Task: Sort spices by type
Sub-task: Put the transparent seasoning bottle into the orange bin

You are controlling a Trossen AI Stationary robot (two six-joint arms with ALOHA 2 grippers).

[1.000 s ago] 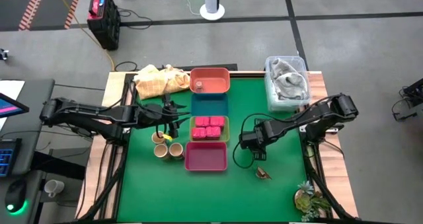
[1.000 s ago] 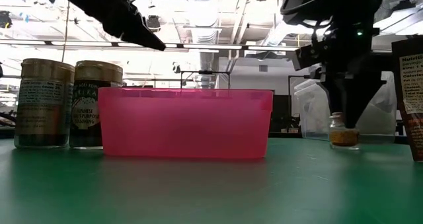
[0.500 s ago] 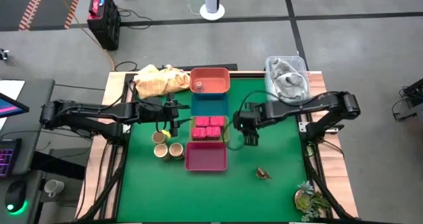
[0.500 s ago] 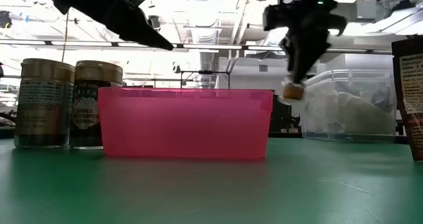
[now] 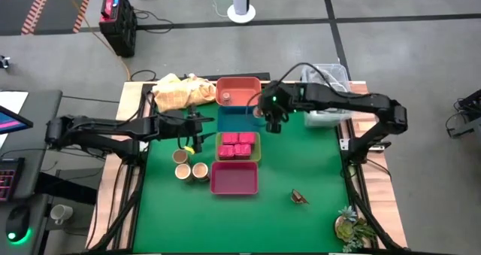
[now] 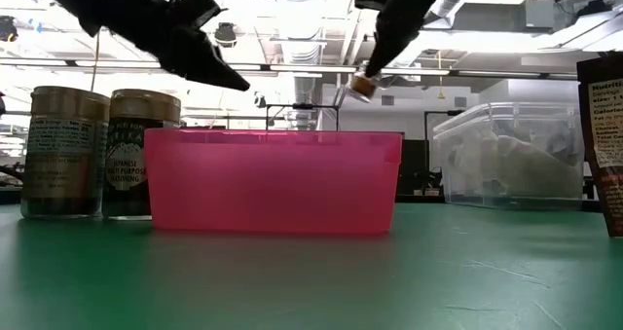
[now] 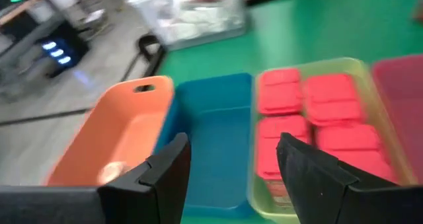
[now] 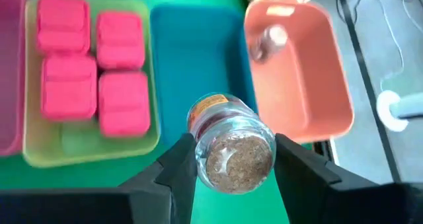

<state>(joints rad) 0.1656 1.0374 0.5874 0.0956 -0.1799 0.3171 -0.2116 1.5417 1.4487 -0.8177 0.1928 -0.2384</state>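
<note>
My right gripper (image 5: 271, 122) is shut on a small glass jar of brown spice (image 8: 231, 143) and holds it in the air by the right edge of the blue tray (image 5: 239, 119). A like jar (image 8: 268, 40) lies in the orange tray (image 5: 240, 86). Several pink blocks (image 5: 237, 145) fill the yellow-green tray (image 8: 92, 150). Three tan tubs (image 5: 188, 167) stand left of the magenta tray (image 5: 234, 178). A dark brown piece (image 5: 300, 198) lies on the mat at the near right. My left gripper (image 7: 228, 178) hovers open left of the trays, nothing between its fingers. My right gripper pinches the jar's round glass body (image 8: 198, 159) between its two fingers (image 8: 177, 168), one on each side. The fingers slant down from the table's right. The jar is lifted clear and hangs tilted below the fingertips (image 6: 362, 84).
A clear bin with grey cloth (image 5: 326, 89) stands at the far right and a yellow cloth (image 5: 180, 91) at the far left. A leafy green sprig (image 5: 350, 226) lies at the near right corner. Open green mat spreads along the near side.
My right gripper has lifted the small jar off the mat at the right and carried it up, toward the far edge and leftward, to the blue tray's right edge. The gripper has tipped less steeply and the jar now hangs tilted.
</note>
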